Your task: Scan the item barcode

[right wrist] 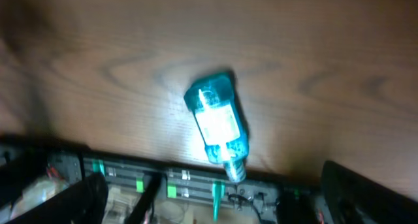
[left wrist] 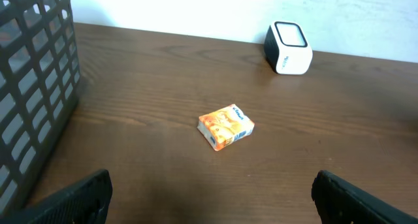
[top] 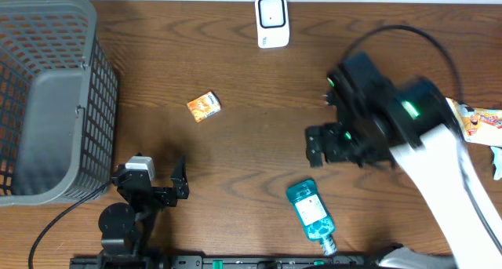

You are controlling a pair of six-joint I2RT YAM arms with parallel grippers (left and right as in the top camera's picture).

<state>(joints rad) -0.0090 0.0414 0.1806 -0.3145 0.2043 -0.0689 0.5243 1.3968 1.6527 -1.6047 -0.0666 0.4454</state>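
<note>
- The right gripper is hovering above the table, well to the robot's side of the scanner. Its fingers are standing spread wide and gripping nothing.
- The teal bottle is lying flat on the table, free of those fingers. It is farther from the scanner than the right gripper, and its cap end seems to be pointing away from the scanner, though the view is blurred.
- The left gripper is resting far from the scanner, toward the robot and to its left. Its fingers are also spread, with nothing between them.
- An orange box is lying between the left gripper and the scanner.
- A grey basket is standing well to the scanner's left.
</note>
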